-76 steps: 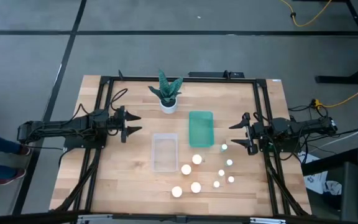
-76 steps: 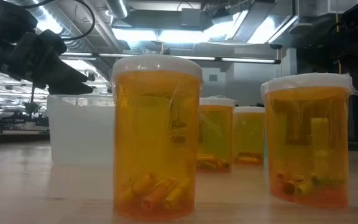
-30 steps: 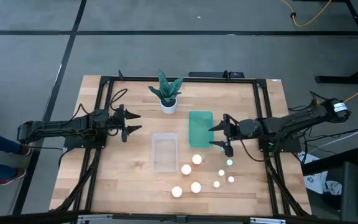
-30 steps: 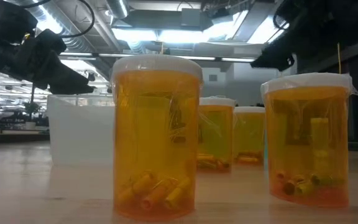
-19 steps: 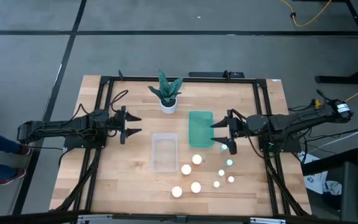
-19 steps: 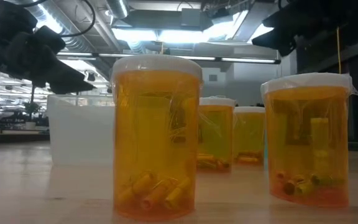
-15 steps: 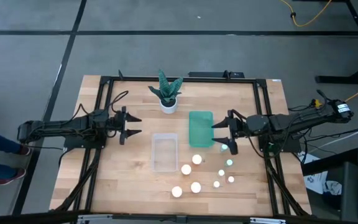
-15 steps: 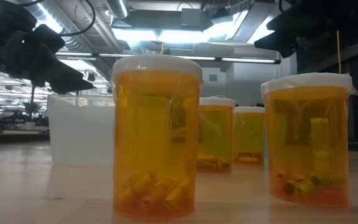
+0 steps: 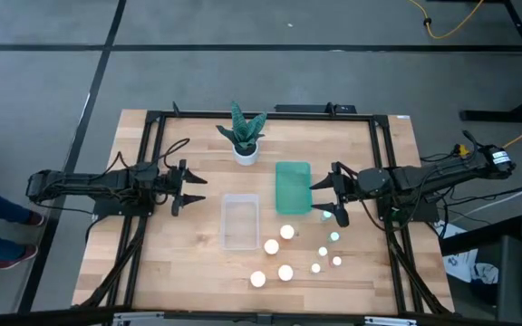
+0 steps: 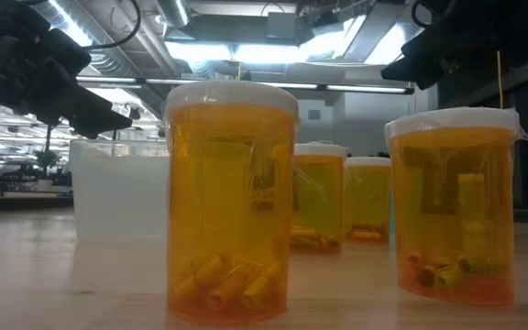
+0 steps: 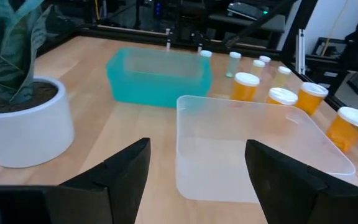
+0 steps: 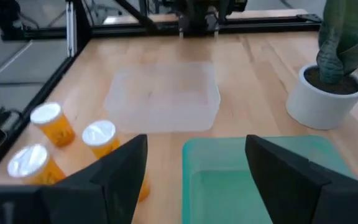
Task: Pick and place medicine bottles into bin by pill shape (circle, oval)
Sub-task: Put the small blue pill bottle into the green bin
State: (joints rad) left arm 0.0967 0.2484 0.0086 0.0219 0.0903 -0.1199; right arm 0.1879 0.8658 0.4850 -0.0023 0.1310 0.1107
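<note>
Several medicine bottles stand upright near the table's near right. The larger orange ones have white caps [image 9: 271,245] [image 10: 230,202] [image 11: 247,86] [image 12: 100,137]. The smaller ones [image 9: 334,236] stand right of them, and one [image 9: 326,215] stands just beside my right gripper. My left gripper [image 9: 198,189] [image 11: 197,180] is open and empty, left of the clear bin [image 9: 240,220]. My right gripper [image 9: 321,200] [image 12: 194,180] is open and empty, at the right side of the green bin [image 9: 293,187].
A plant in a white pot [image 9: 244,152] stands at the far middle of the table, behind both bins. A black frame [image 9: 383,163] runs along the table's edges. Bare wood lies left of the clear bin and along the near left.
My right gripper has moved a little toward the table's middle and stays open. My left gripper has shifted slightly toward the near edge. The bottles and bins have not moved.
</note>
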